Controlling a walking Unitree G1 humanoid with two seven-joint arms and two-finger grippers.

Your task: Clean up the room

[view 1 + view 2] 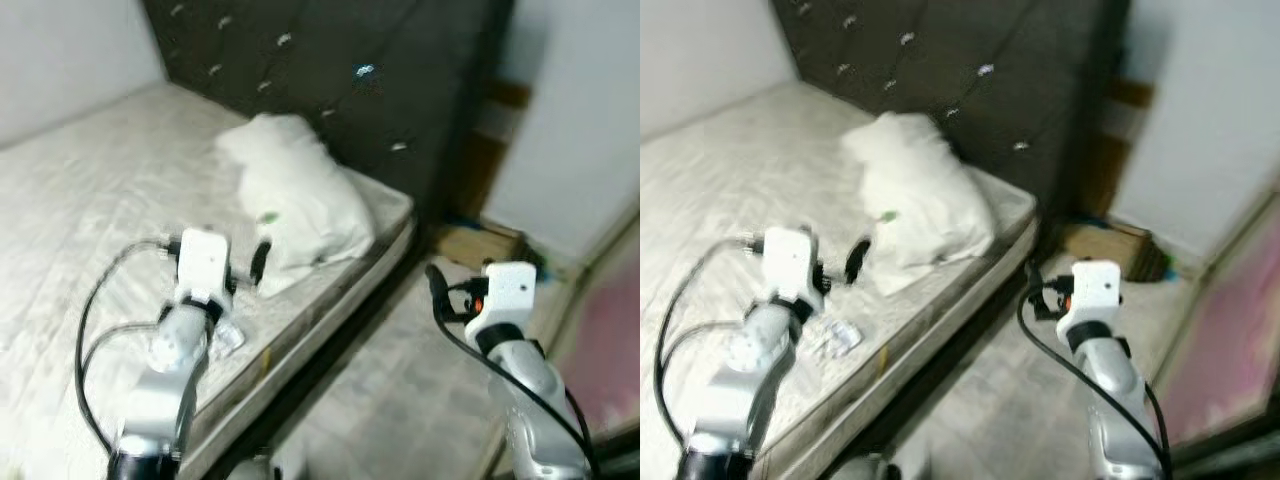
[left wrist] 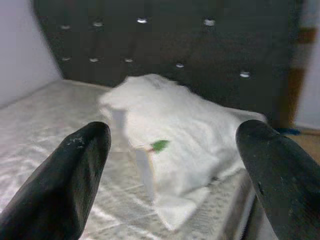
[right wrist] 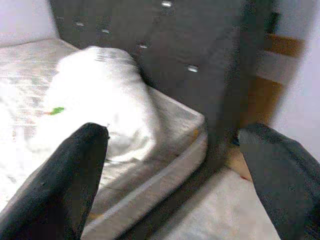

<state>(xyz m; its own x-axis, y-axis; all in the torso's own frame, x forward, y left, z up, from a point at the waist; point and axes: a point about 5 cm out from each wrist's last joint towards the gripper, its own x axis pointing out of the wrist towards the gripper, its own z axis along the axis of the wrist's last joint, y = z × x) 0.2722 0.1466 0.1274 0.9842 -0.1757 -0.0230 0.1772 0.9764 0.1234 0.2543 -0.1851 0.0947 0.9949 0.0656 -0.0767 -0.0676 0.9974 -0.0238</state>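
The left gripper (image 1: 240,268) is raised over the near part of the mattress (image 1: 90,200), fingers spread wide apart and holding nothing. Just below its wrist a small crumpled clear wrapper (image 1: 835,338) lies on the mattress surface, close to the near edge.

The right gripper (image 1: 1035,290) is held over the floor (image 1: 400,390) beside the bed, clear of the mattress edge. Its fingers are also wide apart and empty, as the right wrist view shows.

The white pillow (image 1: 295,200) lies ahead of the left gripper, on the mattress corner nearest the dark tufted headboard (image 1: 330,70). In the left wrist view the pillow sits squarely between the two fingertips (image 2: 75,165), so the left gripper is already aimed at it. A small green mark (image 2: 160,145) shows on the pillow's near face. The pillow's long axis runs from the headboard side down toward the mattress edge, roughly along the left gripper's line of approach, not across it.

The left arm is the nearer one: the pillow's near end is close to its fingers, while the right gripper stands apart, beyond the bed edge. A straight forward reach by the left gripper would probably meet the pillow's near end first.

Farther off, past the bed corner, a brown box-like object (image 1: 480,240) sits on the floor by the wall; blur hides its details.
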